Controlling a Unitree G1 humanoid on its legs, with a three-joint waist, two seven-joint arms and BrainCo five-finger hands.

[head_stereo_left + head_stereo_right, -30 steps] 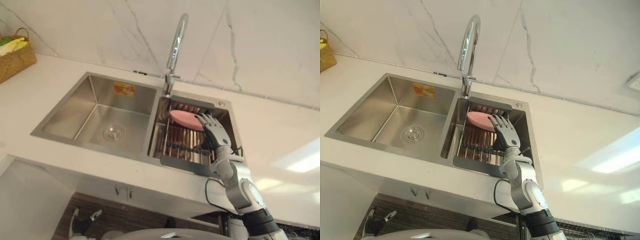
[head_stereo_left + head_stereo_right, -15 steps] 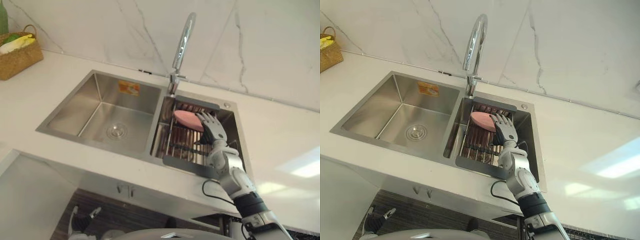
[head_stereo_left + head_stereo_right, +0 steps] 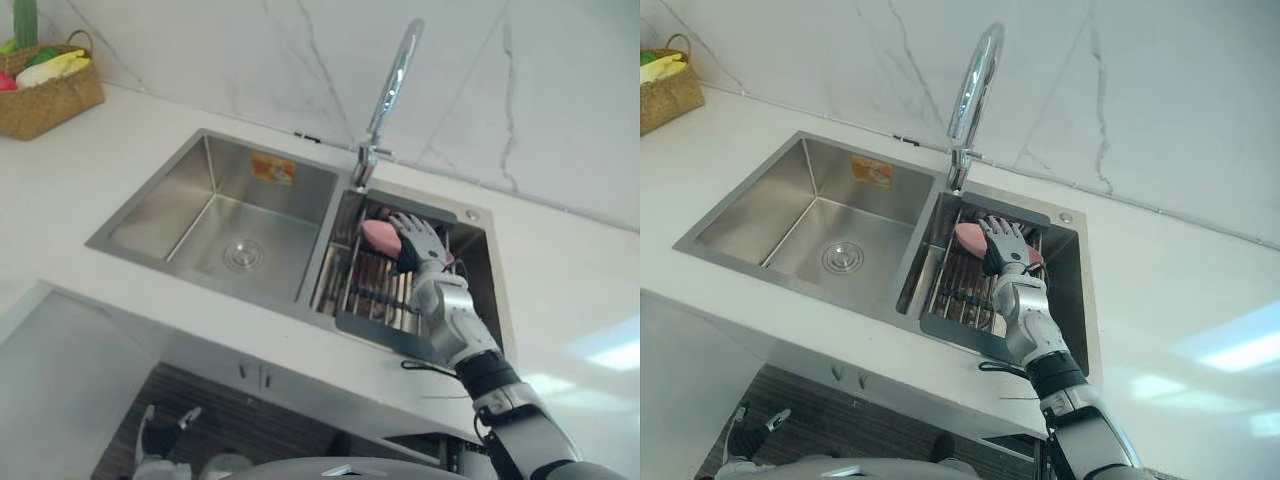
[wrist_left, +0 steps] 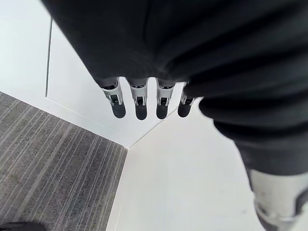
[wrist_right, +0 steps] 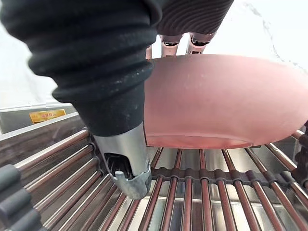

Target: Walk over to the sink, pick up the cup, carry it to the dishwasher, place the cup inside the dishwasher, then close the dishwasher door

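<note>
Now the right hand [image 3: 418,241] lies spread over the pale pink rounded cup [image 5: 226,101].
The cup rests on the steel-rod rack [image 5: 202,174] in the stainless double sink's [image 3: 170,200] right basin; the fingers are straight, not clamped. The left hand [image 4: 139,103] hangs with straight fingers.

The right arm [image 3: 468,345] comes in from the lower right and stretches forward and away from the body, forearm nearly straight, with the wrist bent slightly down. The right hand [image 3: 418,243] is palm-down, its fingers [image 5: 171,39] spread and almost straight, laid over the far top of the pink cup [image 5: 221,101]. Its thumb [image 5: 126,161] sticks out straight beside the cup's near side, and whether it touches cannot be made out. The dark ribbed cover [image 5: 91,57] leaves the back of that hand in view. The left hand [image 4: 141,98] hangs low at the robot's side, fingers relaxed, side by side and pointing down, holding nothing.
</note>
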